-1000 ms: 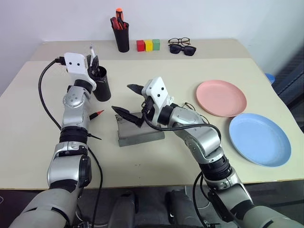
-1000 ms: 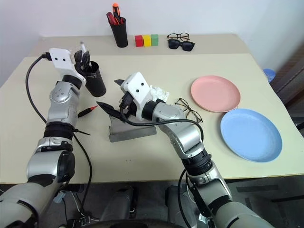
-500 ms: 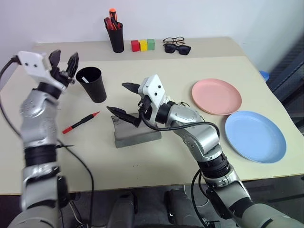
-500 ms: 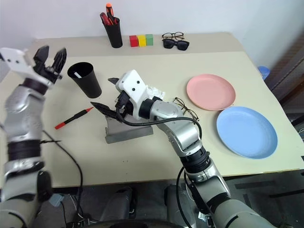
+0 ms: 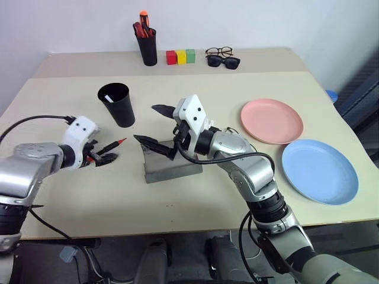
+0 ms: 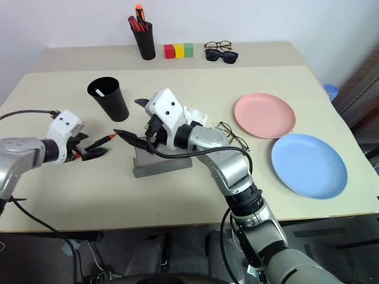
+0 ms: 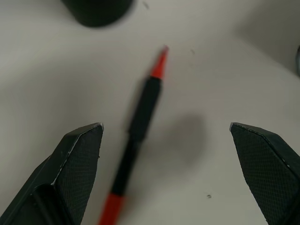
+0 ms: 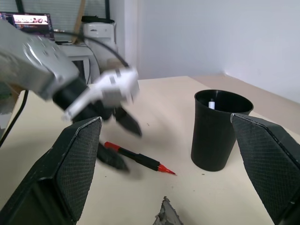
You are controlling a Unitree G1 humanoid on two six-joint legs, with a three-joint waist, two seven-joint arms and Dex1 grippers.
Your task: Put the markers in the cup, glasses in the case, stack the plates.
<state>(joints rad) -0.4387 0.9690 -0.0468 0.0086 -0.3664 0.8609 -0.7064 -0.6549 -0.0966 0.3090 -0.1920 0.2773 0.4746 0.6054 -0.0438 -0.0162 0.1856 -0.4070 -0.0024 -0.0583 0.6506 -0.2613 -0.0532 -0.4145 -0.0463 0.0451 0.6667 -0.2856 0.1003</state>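
Observation:
The black cup (image 5: pixel 116 104) stands upright left of centre, with the white marker (image 8: pixel 212 104) inside it. On the table in front of the cup lies the red and black marker (image 7: pixel 140 112). My left gripper (image 5: pixel 105 154) is low over it and open, one finger on each side, not touching it. Above the grey case (image 5: pixel 172 168) my right gripper (image 5: pixel 156 126) is open and holds nothing. The wire-framed glasses (image 6: pixel 233 134) lie just right of the case, partly behind my right arm. At the right the pink plate (image 5: pixel 271 120) and the blue plate (image 5: pixel 320 171) lie side by side.
At the back edge stand a black pen holder (image 5: pixel 147 45) with red and orange pens, three coloured blocks (image 5: pixel 180 57), and dark sunglasses with another pair of spectacles (image 5: pixel 223 58). The table's right edge runs close to the blue plate.
My left gripper let go of the white marker into the cup, opened wide, then swung left and down to the table around the red marker. The right arm has kept still.

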